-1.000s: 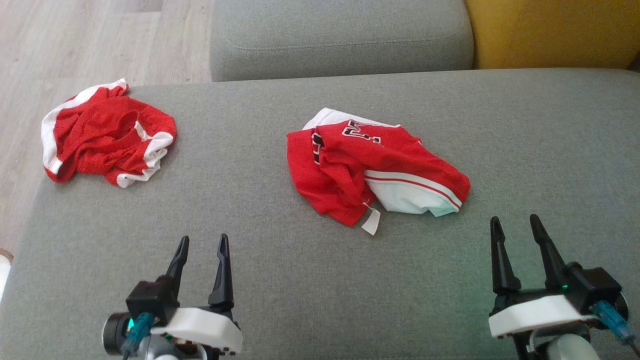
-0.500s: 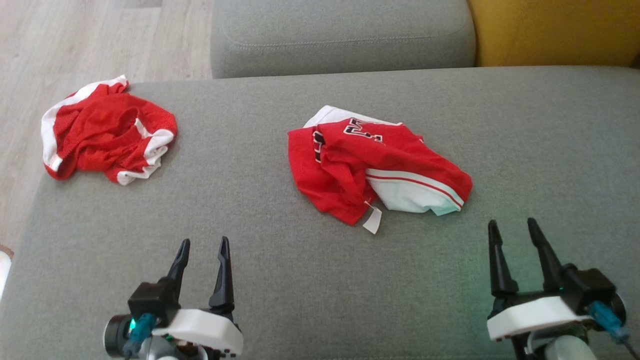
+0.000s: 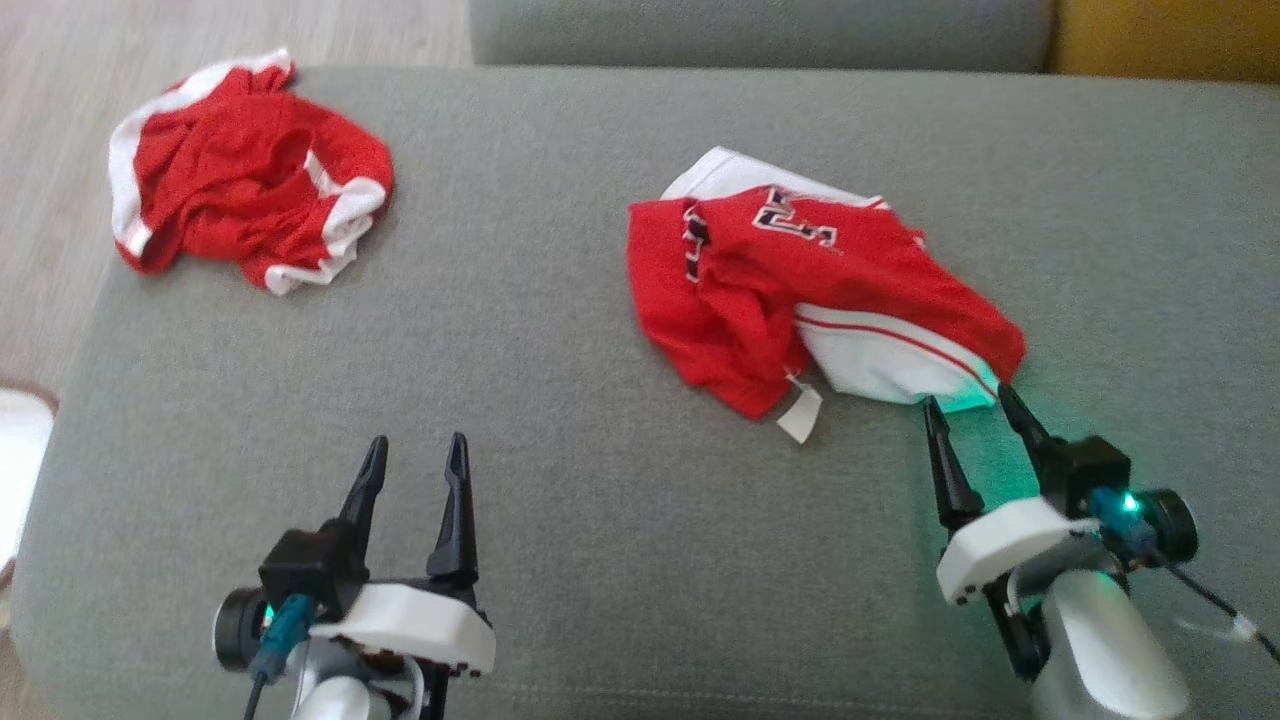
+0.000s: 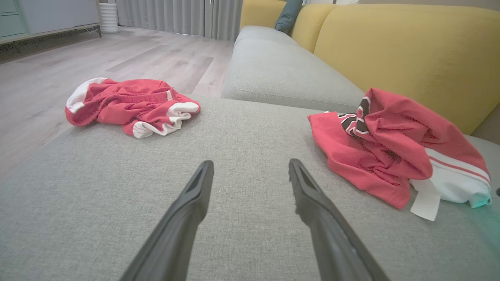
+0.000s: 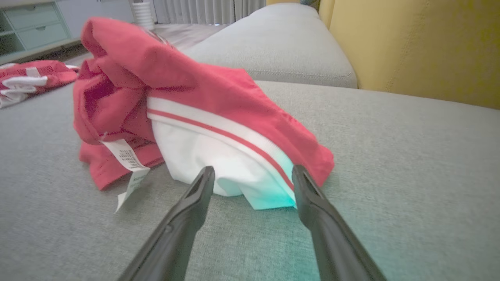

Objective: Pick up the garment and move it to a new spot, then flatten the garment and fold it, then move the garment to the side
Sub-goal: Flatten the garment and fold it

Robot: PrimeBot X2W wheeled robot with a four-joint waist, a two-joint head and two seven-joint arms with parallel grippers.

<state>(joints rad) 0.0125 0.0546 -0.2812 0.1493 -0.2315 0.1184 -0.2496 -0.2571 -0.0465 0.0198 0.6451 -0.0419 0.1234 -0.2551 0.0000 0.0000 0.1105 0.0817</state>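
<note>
Sofa [image 3: 560, 420]: grey seat.
Jersey [image 3: 800, 270]: red and white, lay crumpled at 2 o'clock on the seat.
Shorts [image 3: 240, 170]: red with white trim, lay bunched at 10 o'clock, well apart from the jersey.
Right gripper [image 3: 968, 397]: at 4 o'clock, fingers spread wide, empty, tips just beside the jersey's white hem.
Left gripper [image 3: 418, 440]: at 7 o'clock, spread wide, empty.
Tag [image 3: 800, 415]: white, hung at the jersey's 6 o'clock edge.

My head camera is looking steeply down on the grey sofa seat [image 3: 560, 520]. My left wrist camera is skimming low across it from farther back, and my right one is sitting close to the red jersey [image 5: 218, 97] that all three are sharing.
</note>
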